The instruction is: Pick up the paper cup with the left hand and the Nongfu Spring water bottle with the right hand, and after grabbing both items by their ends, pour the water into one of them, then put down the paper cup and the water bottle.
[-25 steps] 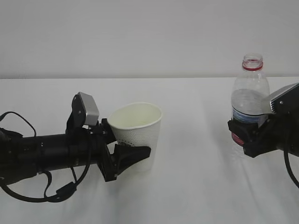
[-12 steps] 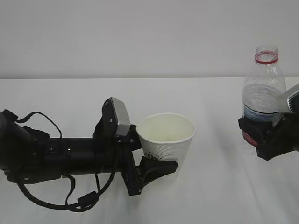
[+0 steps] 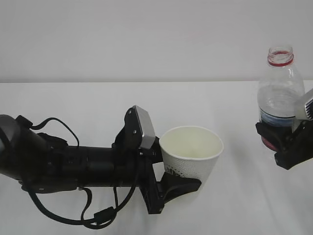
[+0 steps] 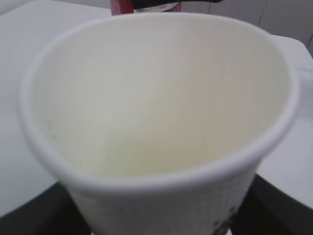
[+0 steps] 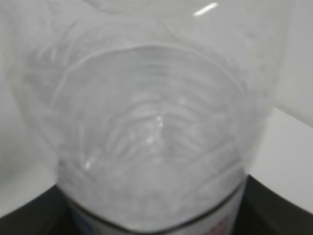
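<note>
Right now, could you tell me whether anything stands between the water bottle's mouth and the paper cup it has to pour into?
Nothing visible does. The paper cup, held by the left hand, and the Nongfu Spring water bottle, upright in the right hand, are separated only by open air above bare table. The bottle's mouth is uncapped.

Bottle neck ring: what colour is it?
Red; the neck ring shows best in the exterior view.

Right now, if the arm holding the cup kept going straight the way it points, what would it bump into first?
Probably the water bottle in the right gripper. The left gripper, carrying the paper cup, points that way across bare table; depth is hard to judge.
</note>
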Robot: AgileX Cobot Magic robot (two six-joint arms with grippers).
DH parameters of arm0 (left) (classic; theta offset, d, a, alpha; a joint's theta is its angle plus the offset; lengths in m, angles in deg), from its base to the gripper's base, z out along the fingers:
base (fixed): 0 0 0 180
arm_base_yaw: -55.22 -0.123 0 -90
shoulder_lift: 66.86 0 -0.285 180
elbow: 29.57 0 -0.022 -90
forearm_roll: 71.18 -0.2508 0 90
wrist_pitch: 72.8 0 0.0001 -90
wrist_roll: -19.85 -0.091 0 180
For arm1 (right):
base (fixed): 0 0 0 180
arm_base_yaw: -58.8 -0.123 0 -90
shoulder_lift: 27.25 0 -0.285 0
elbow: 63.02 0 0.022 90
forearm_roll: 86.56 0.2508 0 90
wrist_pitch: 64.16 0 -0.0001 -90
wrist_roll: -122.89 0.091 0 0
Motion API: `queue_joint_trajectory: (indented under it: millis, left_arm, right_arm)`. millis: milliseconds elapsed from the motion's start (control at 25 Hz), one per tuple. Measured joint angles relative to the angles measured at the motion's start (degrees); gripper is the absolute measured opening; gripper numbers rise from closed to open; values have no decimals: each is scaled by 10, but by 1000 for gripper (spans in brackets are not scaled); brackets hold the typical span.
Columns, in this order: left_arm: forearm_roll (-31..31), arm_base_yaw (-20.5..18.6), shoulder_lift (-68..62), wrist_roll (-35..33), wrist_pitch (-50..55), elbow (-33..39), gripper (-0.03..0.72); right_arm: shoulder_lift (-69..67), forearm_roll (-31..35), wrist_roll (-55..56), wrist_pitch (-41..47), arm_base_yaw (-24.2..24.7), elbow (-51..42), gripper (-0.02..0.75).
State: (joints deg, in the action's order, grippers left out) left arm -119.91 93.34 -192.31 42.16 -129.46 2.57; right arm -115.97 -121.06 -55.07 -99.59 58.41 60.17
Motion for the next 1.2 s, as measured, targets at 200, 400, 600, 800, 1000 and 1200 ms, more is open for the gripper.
queue_joint_trajectory:
  millis: [200,400,600,800,1000,1200]
  left_arm:
    - [0,17,0,0,9,-5,537]
    - [0,25,0,0,10,-35,537]
    - [0,26,0,0,28,-52,537]
    - [0,26,0,0,48,-53,537]
    - [0,26,0,0,52,-53,537]
    - [0,26,0,0,52,-53,536]
  right_arm:
    - [0,-1,-34,5,0,0,484]
    - [0,2,-85,6,0,0,484]
    - [0,19,-133,6,0,0,484]
    - [0,45,-181,5,0,-1,484]
    - [0,49,-227,0,0,-1,484]
    - [0,54,-252,-2,0,-1,484]
